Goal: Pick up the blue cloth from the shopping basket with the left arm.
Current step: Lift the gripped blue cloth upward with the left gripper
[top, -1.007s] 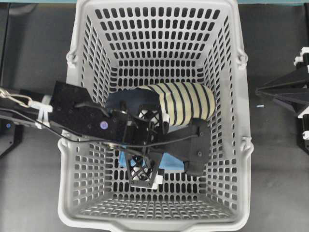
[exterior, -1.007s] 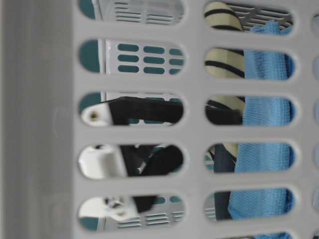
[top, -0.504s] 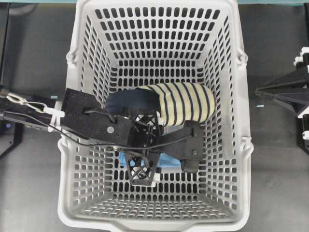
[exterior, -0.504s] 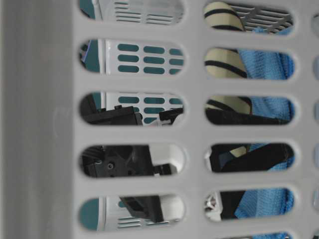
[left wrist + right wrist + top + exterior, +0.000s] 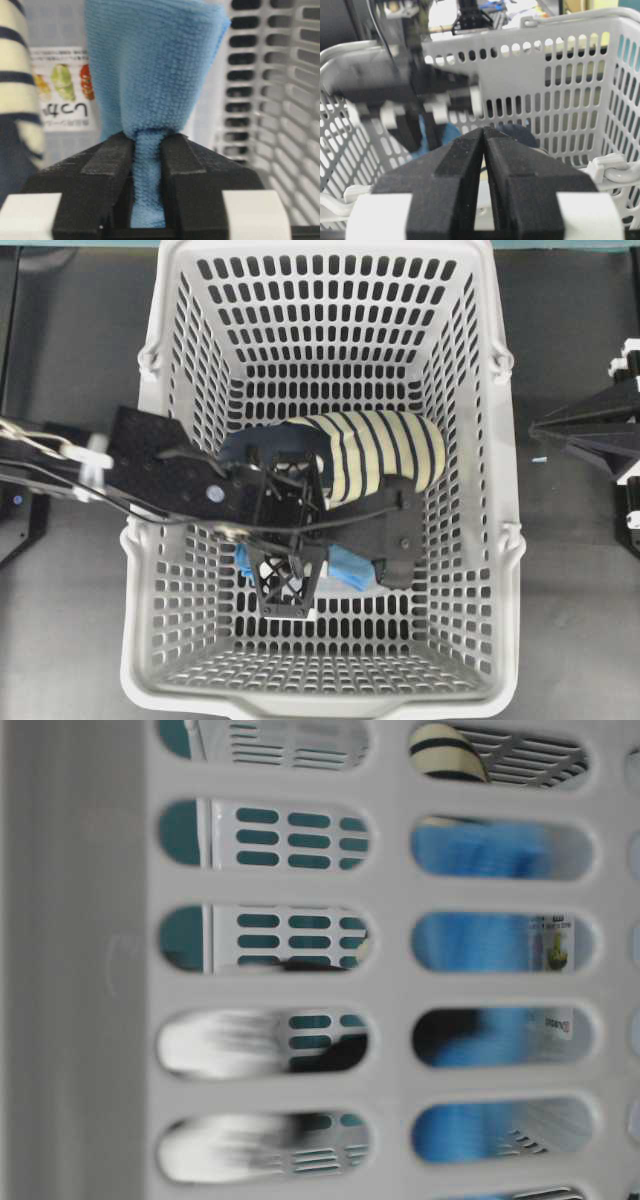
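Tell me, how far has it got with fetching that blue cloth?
Done: the left claw is shut on the blue cloth, pinching a fold. In hand: the cloth hangs bunched from it inside the shopping basket. Left: raising it above the rim. The right claw waits outside, shut.

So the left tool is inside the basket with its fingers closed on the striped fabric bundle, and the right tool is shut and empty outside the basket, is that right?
Not quite. The left tool is inside the shopping basket, but it is closed on the blue cloth, not the striped fabric bundle; the left wrist view shows the cloth pinched between its fingers. The right tool is indeed shut, empty and outside the basket.
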Tool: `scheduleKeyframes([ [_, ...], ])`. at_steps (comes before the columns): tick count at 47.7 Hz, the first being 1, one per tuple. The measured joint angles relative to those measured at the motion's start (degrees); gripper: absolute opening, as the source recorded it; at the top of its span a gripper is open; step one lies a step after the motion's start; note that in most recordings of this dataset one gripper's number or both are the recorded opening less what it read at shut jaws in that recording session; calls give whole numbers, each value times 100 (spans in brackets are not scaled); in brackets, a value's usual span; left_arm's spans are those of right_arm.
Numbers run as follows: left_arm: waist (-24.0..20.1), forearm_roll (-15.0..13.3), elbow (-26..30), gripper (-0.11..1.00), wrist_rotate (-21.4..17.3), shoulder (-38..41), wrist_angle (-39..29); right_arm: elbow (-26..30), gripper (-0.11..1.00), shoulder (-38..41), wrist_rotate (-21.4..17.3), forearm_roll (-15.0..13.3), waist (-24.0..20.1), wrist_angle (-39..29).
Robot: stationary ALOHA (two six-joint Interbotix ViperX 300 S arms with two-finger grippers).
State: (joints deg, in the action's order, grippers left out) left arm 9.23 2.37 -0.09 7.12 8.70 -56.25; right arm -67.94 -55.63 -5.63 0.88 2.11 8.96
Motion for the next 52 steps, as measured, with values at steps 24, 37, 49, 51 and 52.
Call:
scheduleKeyframes([
  [24, -44, 9, 1995, 11, -26, -756, -2127, -9, 1, 0, 0, 0, 0, 18],
  [37, -97, 9, 2030, 11, -26, -756, -2030, -9, 1, 0, 0, 9, 0, 35],
  [49, -123, 9, 2030, 11, -26, -747, -1995, -9, 1, 0, 0, 9, 0, 114],
  [51, -123, 9, 2030, 11, -26, -747, -1986, -9, 1, 0, -9, 9, 0, 114],
  [52, -123, 0, 2030, 11, -26, -747, -1978, -18, 1, 0, 0, 9, 0, 114],
])
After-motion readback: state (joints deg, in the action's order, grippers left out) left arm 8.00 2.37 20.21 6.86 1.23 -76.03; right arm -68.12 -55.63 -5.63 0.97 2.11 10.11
